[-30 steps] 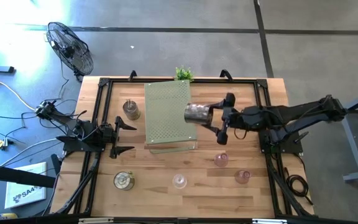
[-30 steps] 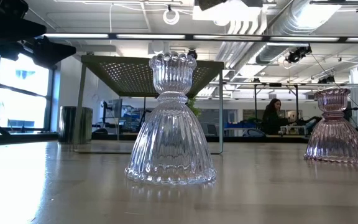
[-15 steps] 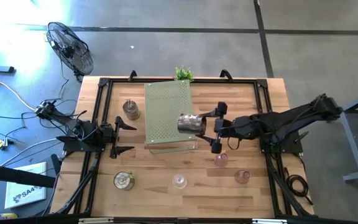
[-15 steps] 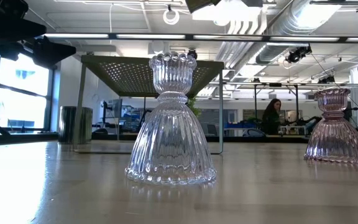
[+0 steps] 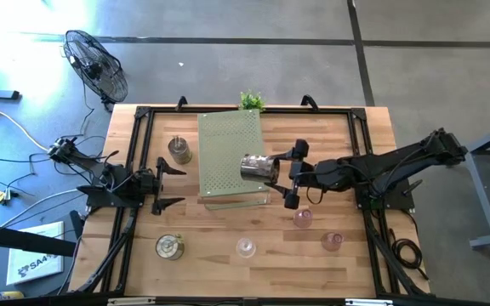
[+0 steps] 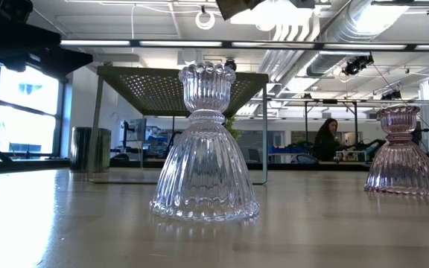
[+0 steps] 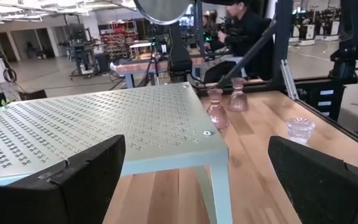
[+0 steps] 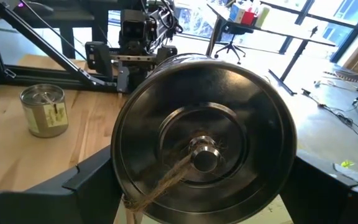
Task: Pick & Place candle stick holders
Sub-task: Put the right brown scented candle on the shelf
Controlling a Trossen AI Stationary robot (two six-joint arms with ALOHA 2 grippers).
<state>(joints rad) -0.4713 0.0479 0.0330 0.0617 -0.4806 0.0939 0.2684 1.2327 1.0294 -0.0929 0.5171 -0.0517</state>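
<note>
Shiny round metal holder sits clamped sideways in the right hand over perforated board.

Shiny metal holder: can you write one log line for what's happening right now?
right gripper: shut on metal holder, on its side | above green perforated board | left gripper: open, waiting at table's left

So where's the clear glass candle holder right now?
In the high view, the clear glass holder stands on the table's near edge, between the metal holder on the left arm's side and the two pink glass holders toward the right arm's side.
</note>
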